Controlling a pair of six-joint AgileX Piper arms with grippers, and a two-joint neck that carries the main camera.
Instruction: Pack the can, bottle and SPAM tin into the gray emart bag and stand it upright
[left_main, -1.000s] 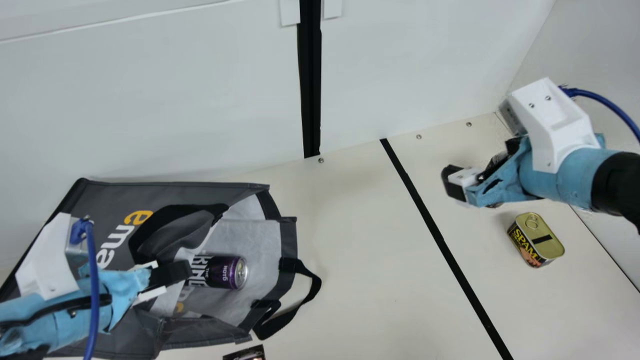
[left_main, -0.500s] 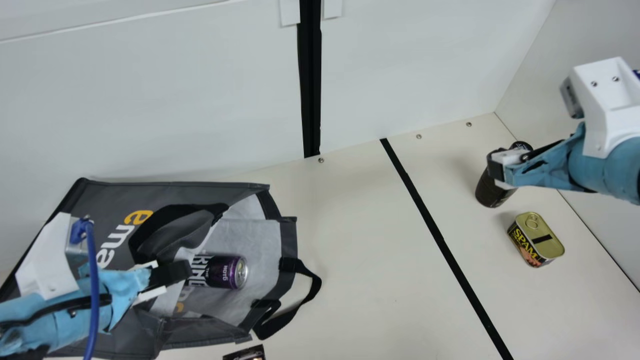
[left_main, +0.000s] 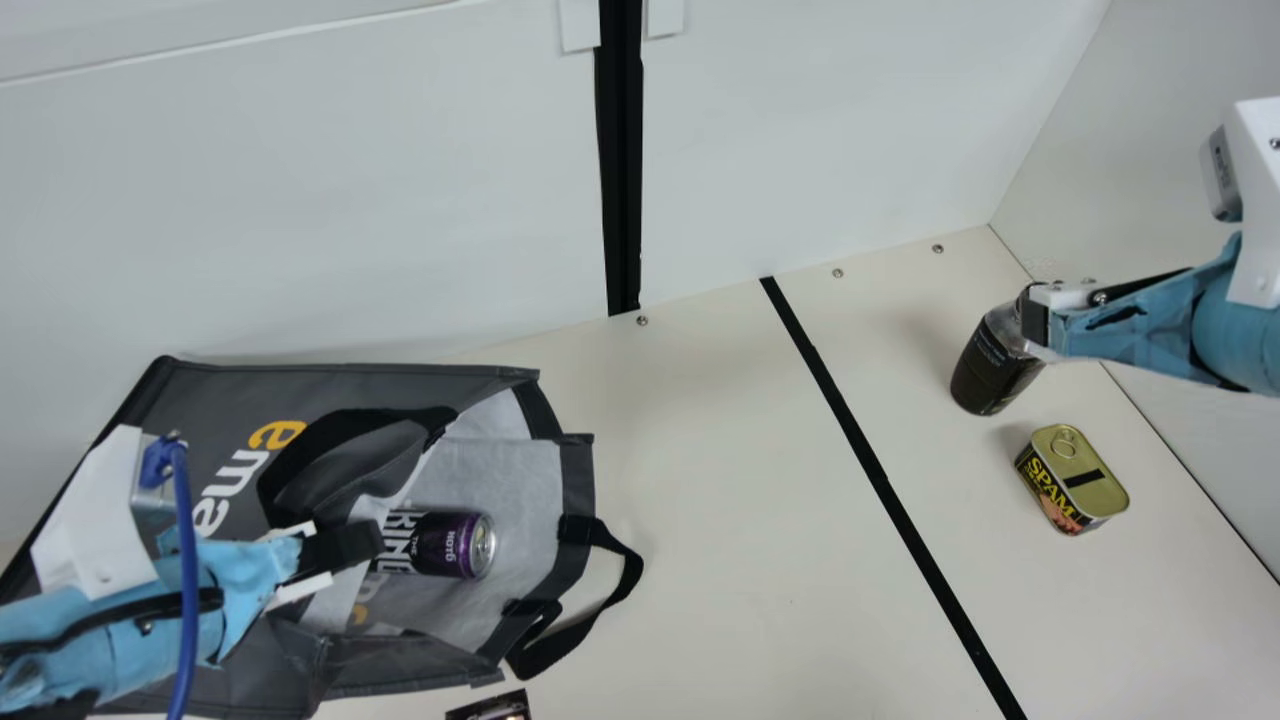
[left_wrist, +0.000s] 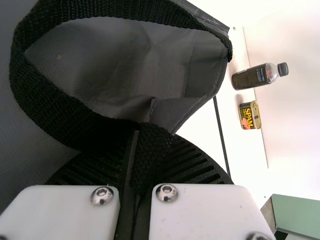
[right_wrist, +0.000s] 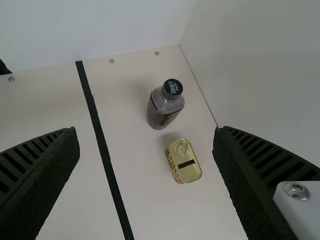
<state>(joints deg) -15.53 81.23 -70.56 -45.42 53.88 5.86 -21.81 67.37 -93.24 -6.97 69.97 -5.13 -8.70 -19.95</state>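
One handle (left_wrist: 55, 115) of the gray emart bag (left_main: 340, 385) is gripped by the left gripper (left_main: 350, 545), fingers closed on it; the can (left_main: 455, 545) is laid in the bag's mouth. Well right of the bag, the SPAM tin (left_main: 1080, 485) is set on the worktop (left_main: 700, 520); behind it, the bottle (left_main: 990, 375) is stood upright, and the right gripper's (left_main: 1036, 322) fingers are spread wide, nothing held.

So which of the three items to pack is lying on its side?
The purple can, in the mouth of the gray bag; the bottle and SPAM tin both stand upright on the table.
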